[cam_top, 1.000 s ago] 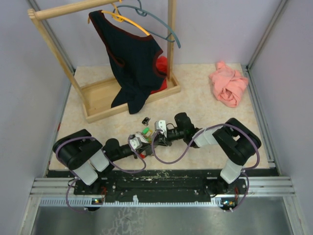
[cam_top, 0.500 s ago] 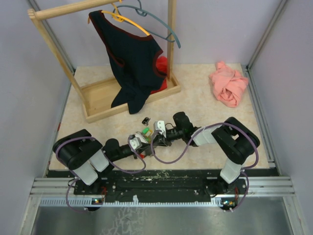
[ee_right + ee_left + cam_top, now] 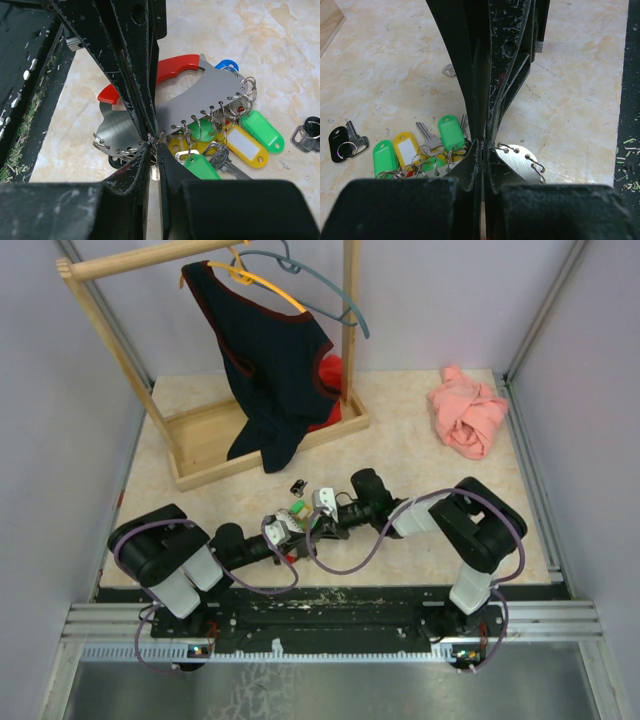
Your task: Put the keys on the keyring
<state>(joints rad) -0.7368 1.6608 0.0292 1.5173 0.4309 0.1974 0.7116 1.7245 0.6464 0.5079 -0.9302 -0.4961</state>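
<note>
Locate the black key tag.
In the left wrist view, the black key tag lies far left, apart from the coloured tag bunch on its right.

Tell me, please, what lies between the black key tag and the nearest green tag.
Only the ring and key of the black tag, then a narrow strip of bare table before the green tag; the left wrist view shows it.

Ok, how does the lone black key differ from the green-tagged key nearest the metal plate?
The black key lies alone, clear of the bunch; the green-tagged key sits in the cluster beside the metal plate. The black key's head is dark and rounded, the green-tagged key's tag bright and oblong. Both carry a metal ring.
</note>
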